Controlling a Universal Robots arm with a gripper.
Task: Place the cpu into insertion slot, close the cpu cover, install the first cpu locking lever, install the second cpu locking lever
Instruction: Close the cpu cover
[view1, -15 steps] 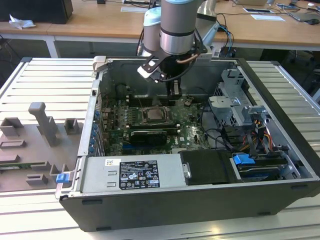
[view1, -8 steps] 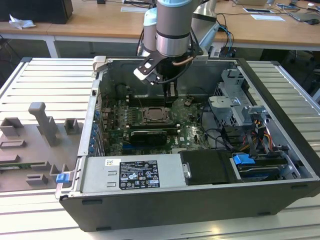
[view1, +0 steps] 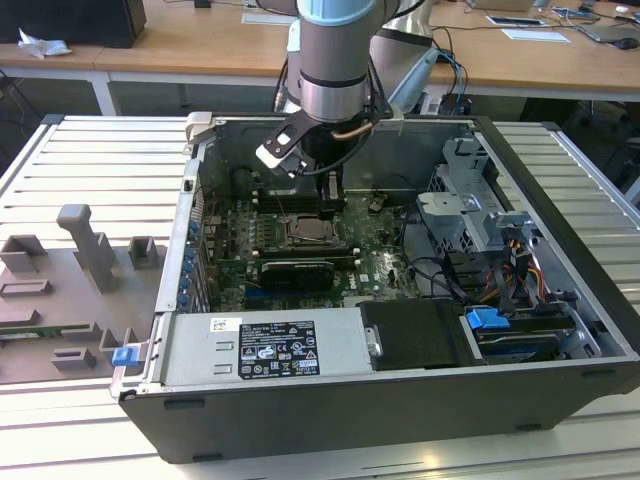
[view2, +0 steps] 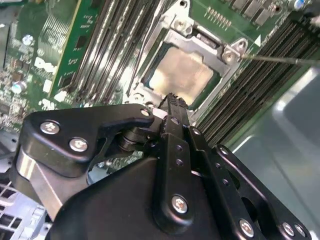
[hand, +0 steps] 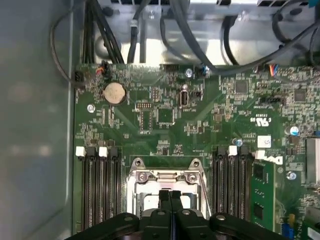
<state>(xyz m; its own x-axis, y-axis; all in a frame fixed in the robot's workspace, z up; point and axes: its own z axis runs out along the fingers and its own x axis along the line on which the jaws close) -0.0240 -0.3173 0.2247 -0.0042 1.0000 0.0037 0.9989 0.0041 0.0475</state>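
The cpu (view2: 182, 75), a pale silvery-beige square, lies flat in the insertion slot (view1: 310, 233) on the green motherboard. The cpu cover (view2: 196, 40), a silvery frame with a window, lies down around it; in the first wrist view the cover (hand: 167, 176) shows between the memory slots. A thin locking lever (view2: 280, 59) sticks out from one socket corner, and a thin lever (hand: 202, 192) runs along the socket's side. My gripper (hand: 170, 196) hangs just above the socket's edge, fingers pressed together with nothing between them; in the exterior view the gripper (view1: 331, 188) points down into the case.
The open computer case (view1: 560, 200) surrounds the work, with black memory slots (hand: 100, 185) on both sides of the socket, a dark expansion card (view1: 295, 270), cables (hand: 200, 45) and a drive cage (view1: 470, 215). A grey fixture plate (view1: 70, 290) lies at the exterior view's left.
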